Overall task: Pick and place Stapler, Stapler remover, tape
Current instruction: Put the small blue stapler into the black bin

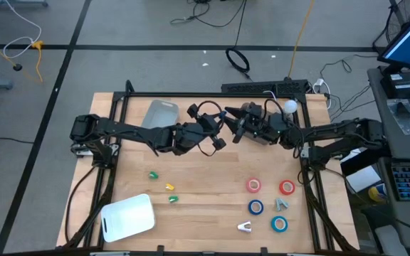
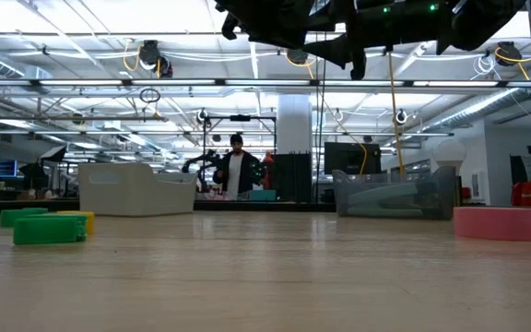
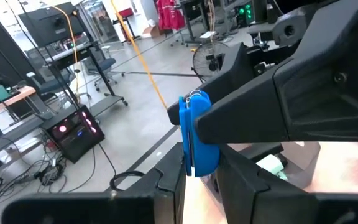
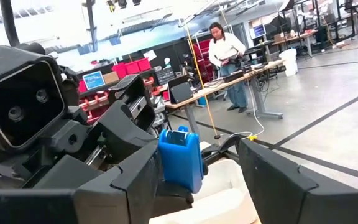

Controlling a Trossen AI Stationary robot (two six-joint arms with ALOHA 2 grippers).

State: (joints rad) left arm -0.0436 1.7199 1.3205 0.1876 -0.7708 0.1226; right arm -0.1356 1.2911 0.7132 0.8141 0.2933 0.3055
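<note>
High above the far part of the table my two grippers meet tip to tip. My left gripper is shut on a small blue stapler. My right gripper is open, with one finger on either side of the stapler. Small green and yellow staplers lie on the table at near left. Two red tape rolls and two blue ones lie flat at near right, among silver stapler removers. My left gripper pinches the blue stapler's lower part between its two fingers, which point about level toward the table's right. The stapler stands on edge, lifted far clear of the table. My right gripper has one finger close against the stapler's side; whether it touches cannot be told.
A white bin sits at the near left corner and a clear bin at the far side. A metal frame borders the table. A person stands at a bench in the room beyond.
</note>
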